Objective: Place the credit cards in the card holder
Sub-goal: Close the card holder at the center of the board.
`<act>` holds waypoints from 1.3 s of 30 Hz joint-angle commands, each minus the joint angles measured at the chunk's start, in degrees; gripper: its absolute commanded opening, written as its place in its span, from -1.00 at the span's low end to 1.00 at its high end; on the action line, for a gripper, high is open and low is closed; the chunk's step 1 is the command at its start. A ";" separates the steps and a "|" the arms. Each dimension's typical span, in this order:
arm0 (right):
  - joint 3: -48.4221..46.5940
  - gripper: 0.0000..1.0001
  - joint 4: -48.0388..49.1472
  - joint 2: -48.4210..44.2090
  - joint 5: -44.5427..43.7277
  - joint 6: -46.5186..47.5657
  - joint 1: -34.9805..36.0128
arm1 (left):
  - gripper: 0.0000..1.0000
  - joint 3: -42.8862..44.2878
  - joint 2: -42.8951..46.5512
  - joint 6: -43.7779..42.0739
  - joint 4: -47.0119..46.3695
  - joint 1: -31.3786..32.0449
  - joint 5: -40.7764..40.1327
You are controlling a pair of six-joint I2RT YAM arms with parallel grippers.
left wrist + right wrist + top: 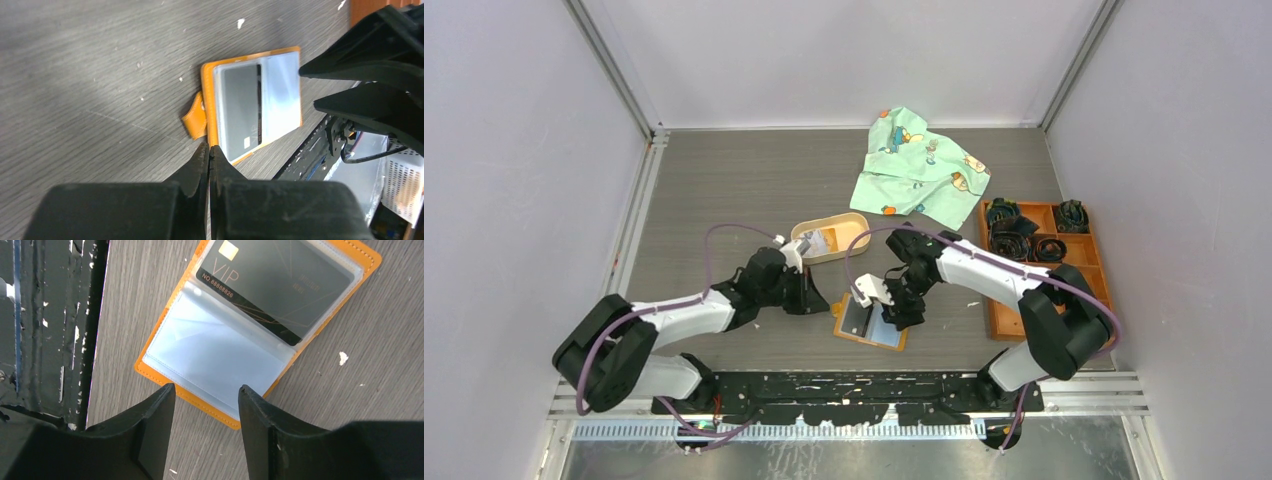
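Showing the card holder [870,322] lying open at lower centre overhead, long axis slanting down-right, tab [195,120] pointing left, on a grey wood-grain table [724,190] walled in white. Showing an oval tray [856,222] holding credit cards [817,241], an orange box [999,320] at right holding dark coils [1014,235]. Showing the left gripper [209,150] pinched empty beside the tab, the right gripper [206,389] part-open above the holder.

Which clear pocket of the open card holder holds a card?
The pocket showing the dark VIP card; the other pocket, nearer the right gripper, is empty.
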State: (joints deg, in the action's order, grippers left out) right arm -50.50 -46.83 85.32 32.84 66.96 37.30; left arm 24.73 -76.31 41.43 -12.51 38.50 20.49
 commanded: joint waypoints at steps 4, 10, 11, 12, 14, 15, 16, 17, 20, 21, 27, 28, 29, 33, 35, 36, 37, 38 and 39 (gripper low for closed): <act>0.14 0.11 -0.79 -2.34 -1.55 2.73 0.23 | -0.89 4.60 2.73 -3.27 7.36 -0.27 -2.22; 0.10 0.11 -1.07 -2.13 -1.29 2.87 0.15 | -0.35 5.06 -3.80 0.48 4.46 -0.23 -1.19; 0.06 0.11 -1.14 -1.95 -1.29 2.90 0.14 | -0.32 5.58 -4.82 0.81 4.40 -0.24 -1.21; 0.13 0.11 -1.18 -1.87 -1.29 2.85 0.15 | -0.30 6.01 -5.63 1.10 4.43 -0.27 -1.24; 0.20 0.11 -1.18 -1.36 -1.29 2.90 0.15 | -0.28 6.74 -6.70 1.52 4.62 -0.23 -1.36; 0.29 0.11 -1.24 -1.13 -1.35 3.14 0.20 | -0.28 7.14 -7.17 1.68 5.24 -0.26 -1.69; 0.41 0.11 -1.20 -0.81 -1.42 3.25 0.27 | -0.28 7.58 -7.54 1.84 5.91 -0.19 -1.95; 0.55 0.11 -1.09 -0.50 -1.50 3.26 0.36 | -0.28 7.88 -7.92 2.00 6.15 -0.16 -2.02; 0.99 0.11 -1.08 0.75 -3.33 4.29 1.56 | -0.29 8.46 -9.46 2.61 5.68 0.03 -1.28; 1.01 0.11 -1.04 1.26 -4.44 4.54 2.25 | -0.29 8.55 -10.08 2.83 5.37 0.15 -0.96; 1.27 0.08 -0.70 4.33 -9.88 5.05 5.91 | -0.35 9.40 -13.60 3.93 3.95 1.04 0.50; 1.23 0.07 -0.75 4.74 -10.50 5.10 6.36 | -0.36 9.47 -13.98 4.09 3.83 1.26 0.63; 1.15 0.06 -0.92 5.17 -11.09 5.15 6.80 | -0.36 9.50 -14.27 4.26 3.74 1.49 0.67; 0.72 0.04 -1.69 6.28 -12.39 5.25 8.15 | -0.41 9.11 -14.93 5.07 2.26 1.95 1.37; 0.43 0.03 -1.96 6.72 -12.67 5.16 8.28 | -0.49 8.73 -15.15 5.66 0.93 2.01 2.11; 0.41 0.02 -1.99 6.84 -12.71 5.14 8.31 | -0.52 8.69 -15.28 5.90 0.54 2.10 2.18; 0.40 0.03 -2.01 6.83 -12.71 5.16 8.35 | -0.53 8.75 -15.39 6.01 0.40 2.18 2.33; 0.40 0.02 -2.00 6.89 -12.71 5.18 8.39 | -0.54 8.75 -15.39 6.19 0.32 2.27 2.40; 0.35 0.03 -2.07 6.87 -12.72 5.10 8.40 | -0.55 8.65 -15.42 6.39 -0.02 2.21 2.53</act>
State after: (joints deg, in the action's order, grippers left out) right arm -51.11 -48.45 89.76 21.58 71.13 45.17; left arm 33.85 -90.39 46.81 -11.62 39.53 21.50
